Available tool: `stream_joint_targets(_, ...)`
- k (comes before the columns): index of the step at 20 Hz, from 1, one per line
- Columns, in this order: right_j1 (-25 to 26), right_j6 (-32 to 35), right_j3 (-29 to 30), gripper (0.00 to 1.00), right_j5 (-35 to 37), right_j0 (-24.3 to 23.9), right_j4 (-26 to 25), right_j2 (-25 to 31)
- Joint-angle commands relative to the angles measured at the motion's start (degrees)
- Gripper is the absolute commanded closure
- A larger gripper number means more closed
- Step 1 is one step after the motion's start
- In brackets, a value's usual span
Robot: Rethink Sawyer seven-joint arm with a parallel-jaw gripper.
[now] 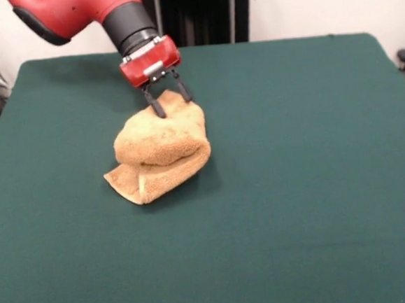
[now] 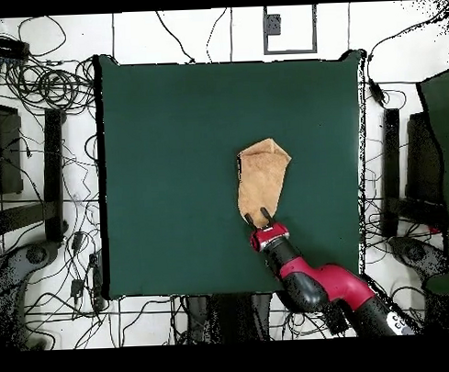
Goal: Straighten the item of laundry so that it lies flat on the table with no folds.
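The item of laundry (image 1: 164, 151) is a golden-tan terry towel, folded over itself in a rumpled heap with a flat corner sticking out at its near left. It lies a little left of the middle of the dark green table (image 1: 314, 150). From above, the towel (image 2: 263, 178) reads as a long doubled shape on the table (image 2: 172, 158). My gripper (image 1: 170, 101) hangs at the towel's far edge, open, with its two dark fingers spread either side of a raised bit of cloth. The overhead view shows the gripper (image 2: 257, 216) at the towel's end nearest the robot.
The red and black arm (image 1: 86, 13) slants in from the upper left. Cables and stands (image 2: 41, 89) crowd the floor beyond the table's edges.
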Motion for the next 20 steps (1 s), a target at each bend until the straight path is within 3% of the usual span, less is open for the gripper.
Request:
stream_joint_targets(1,2.1,-10.4,-3.3,0.0,18.9,-2.1,3.7,2.5)
stream_joint_targets(4,1.0,-11.4,-2.4,0.0,21.4,-3.0,6.6,3.2)
stream_joint_targets(10,-11.7,-7.5,3.5,0.0,24.9,0.6,11.9,4.0)
stream_joint_targets(15,-25.9,-4.2,13.6,0.0,28.8,-1.3,21.2,10.5)
stream_joint_targets(18,-30.3,-4.4,16.8,0.0,30.9,-3.2,25.8,14.6)
stream_joint_targets(20,-30.6,-5.9,17.5,0.0,32.2,-4.8,27.5,16.7)
